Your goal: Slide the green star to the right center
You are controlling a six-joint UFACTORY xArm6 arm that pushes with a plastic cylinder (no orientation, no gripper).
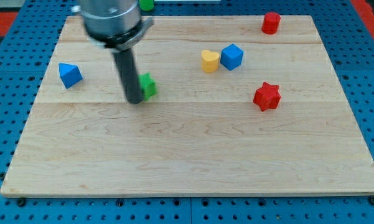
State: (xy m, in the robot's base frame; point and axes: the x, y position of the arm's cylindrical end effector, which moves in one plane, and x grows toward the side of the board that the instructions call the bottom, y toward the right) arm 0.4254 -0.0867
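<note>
Your arm carries no jaws, so nothing opens, closes or grips: it ends in a straight dark rod, and your tip rests on the board. The tip stands against the view's-left side of the green star; contact appears likely, though the rod hides the exact meeting line.

The green star is only partly visible, since the rod covers its left portion. What shows is a bright green block with short points, lying flat on the wood. It sits in the board's left half, slightly above mid-height in the view.

Positions relative to the green star:
- Blue triangle: well apart toward the view's left, slightly higher, near the board's left edge.
- Yellow heart: toward the view's right and somewhat higher.
- Blue cube: just beside the yellow heart on its right side, touching or nearly so; farther right of the star.
- Red star: well apart toward the view's right, slightly lower.
- Red block: far toward the view's upper right, near the board's top edge; its shape is not clear.
- Green block: directly toward the view's top, at the board's upper edge, partly hidden by the arm's grey housing; shape not discernible.

The board lies on a blue perforated table.
</note>
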